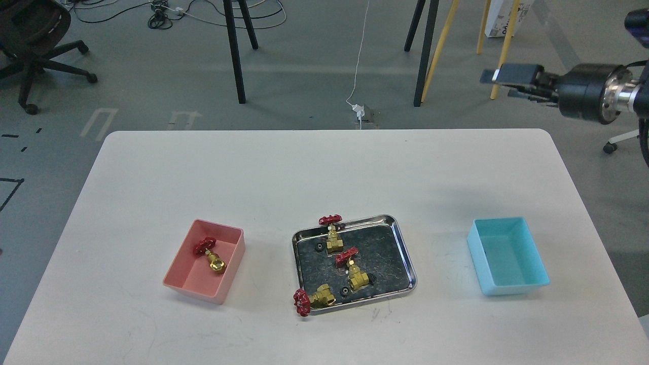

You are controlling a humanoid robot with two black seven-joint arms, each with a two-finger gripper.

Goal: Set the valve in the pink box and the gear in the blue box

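Note:
One valve (210, 254) lies inside the pink box (183, 284) at the left. Three more valves are at the steel tray (405, 253): one lying at its back left (332, 234), one in the middle (353, 269), and one lying on its front-left rim (312, 299). Small black gears (319, 247) (345, 290) lie on the tray floor. The blue box (512, 256) stands at the right; I see no gear in it from here. My right gripper (507, 85) hangs high above the table's far right corner, jaws apart and empty. My left gripper is out of view.
Beyond the white table (324, 172) are black stand legs (236, 56), yellow wooden legs (438, 45), a white cable (357, 61) and an office chair (35, 35) on the floor.

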